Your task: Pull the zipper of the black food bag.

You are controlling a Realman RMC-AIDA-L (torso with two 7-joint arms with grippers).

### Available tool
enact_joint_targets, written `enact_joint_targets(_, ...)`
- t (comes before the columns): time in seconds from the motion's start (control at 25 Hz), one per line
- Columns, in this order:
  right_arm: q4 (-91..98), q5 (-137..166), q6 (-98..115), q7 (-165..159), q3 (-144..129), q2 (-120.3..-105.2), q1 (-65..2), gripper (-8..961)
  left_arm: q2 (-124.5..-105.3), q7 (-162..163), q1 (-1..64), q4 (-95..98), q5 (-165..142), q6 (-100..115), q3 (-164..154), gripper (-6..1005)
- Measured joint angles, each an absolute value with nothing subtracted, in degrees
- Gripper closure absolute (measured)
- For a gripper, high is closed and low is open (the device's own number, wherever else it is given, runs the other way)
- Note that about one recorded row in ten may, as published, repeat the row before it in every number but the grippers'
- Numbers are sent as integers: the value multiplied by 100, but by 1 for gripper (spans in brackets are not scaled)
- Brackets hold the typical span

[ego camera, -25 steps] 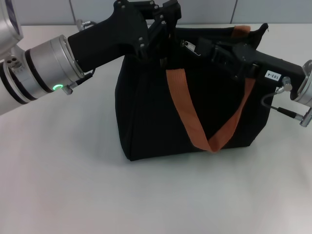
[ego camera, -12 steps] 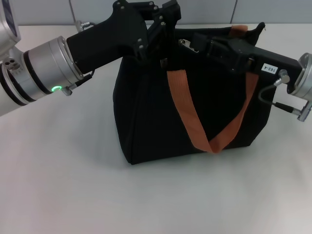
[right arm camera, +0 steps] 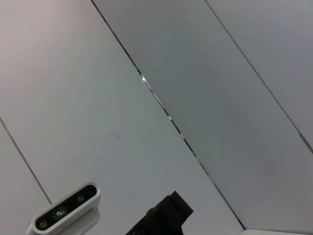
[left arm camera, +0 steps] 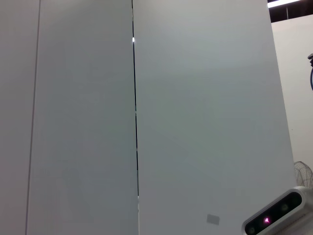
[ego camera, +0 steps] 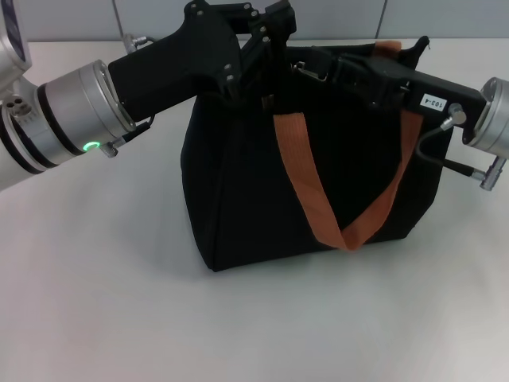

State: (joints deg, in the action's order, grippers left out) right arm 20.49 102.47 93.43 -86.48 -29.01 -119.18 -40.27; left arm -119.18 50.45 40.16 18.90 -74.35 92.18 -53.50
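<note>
The black food bag (ego camera: 238,183) stands upright in the middle of the white table in the head view, an orange-brown strap (ego camera: 306,187) hanging down its front. My left gripper (ego camera: 265,68) reaches in from the left and is shut on the bag's top left corner. From the right, my right gripper (ego camera: 320,68) lies along the bag's top edge. Its tips close on the small silver zipper (ego camera: 305,72), which sits just right of the left gripper. Both wrist views show only wall panels, not the bag.
The white table (ego camera: 95,278) spreads around the bag to the left and front. A grey panelled wall (ego camera: 445,20) stands behind it. A small camera housing (right arm camera: 66,211) appears in the right wrist view.
My right arm has moved only slightly at the bag's top, the zipper staying beside the left gripper. The bag's left side has bulged slightly left. The left arm has stayed still.
</note>
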Motion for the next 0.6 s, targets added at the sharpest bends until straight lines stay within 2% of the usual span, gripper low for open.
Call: enact_joint_targets(0.6, 3390, 10317, 9314, -10241, -3783, -11913, -3958, 953, -11908, 5045, 3954, 1921, -7434, 9223, -5317, 975)
